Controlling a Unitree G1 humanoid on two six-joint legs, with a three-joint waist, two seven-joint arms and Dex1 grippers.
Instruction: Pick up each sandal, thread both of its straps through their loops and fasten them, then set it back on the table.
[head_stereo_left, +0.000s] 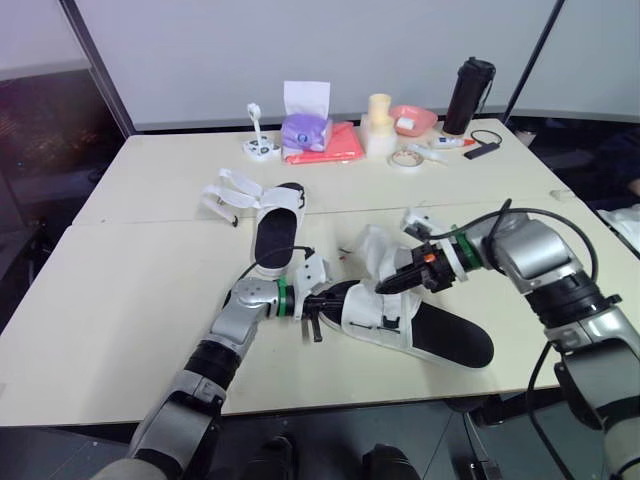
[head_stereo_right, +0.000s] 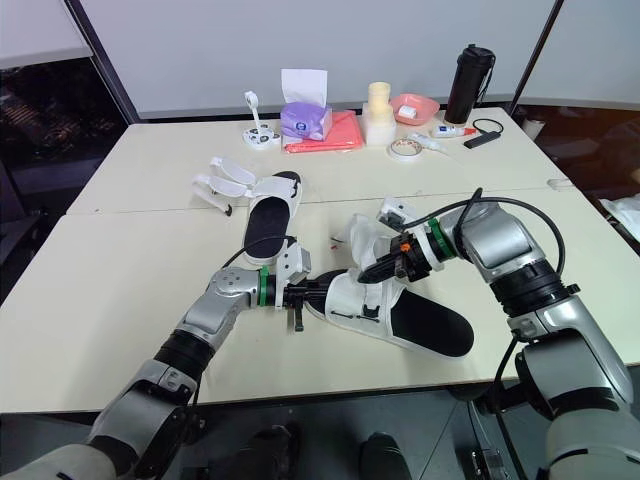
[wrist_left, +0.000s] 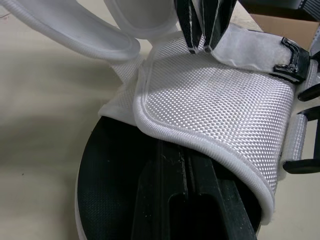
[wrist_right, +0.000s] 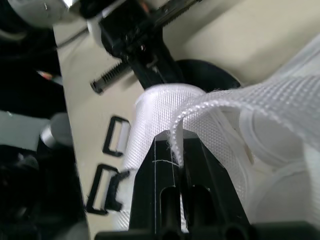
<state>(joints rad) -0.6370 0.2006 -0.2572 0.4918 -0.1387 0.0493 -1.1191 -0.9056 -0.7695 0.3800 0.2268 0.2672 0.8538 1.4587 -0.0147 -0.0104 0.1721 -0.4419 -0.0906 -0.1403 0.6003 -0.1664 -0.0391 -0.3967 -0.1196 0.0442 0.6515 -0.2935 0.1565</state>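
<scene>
The near sandal (head_stereo_left: 440, 335), black sole with a white mesh upper (wrist_left: 215, 100), lies at the table's front middle. My left gripper (head_stereo_left: 322, 300) is shut on its end, the fingers (wrist_left: 172, 200) running under the mesh flap over the black sole. My right gripper (head_stereo_left: 388, 286) is shut on a white strap (wrist_right: 200, 115) of the same sandal, held up above the upper. Two black loops (wrist_right: 116, 136) on the sandal's side hang free of any strap. The second sandal (head_stereo_left: 275, 235) lies farther back on the left, its white straps (head_stereo_left: 235, 190) spread loose.
Along the table's (head_stereo_left: 130, 300) far edge stand a black bottle (head_stereo_left: 468, 95), a pink bowl (head_stereo_left: 412, 118), a cream stack (head_stereo_left: 379, 125), a tape roll (head_stereo_left: 404, 158), a purple tissue box (head_stereo_left: 305, 130) on a red cloth (head_stereo_left: 335, 145), and a white gadget (head_stereo_left: 258, 145).
</scene>
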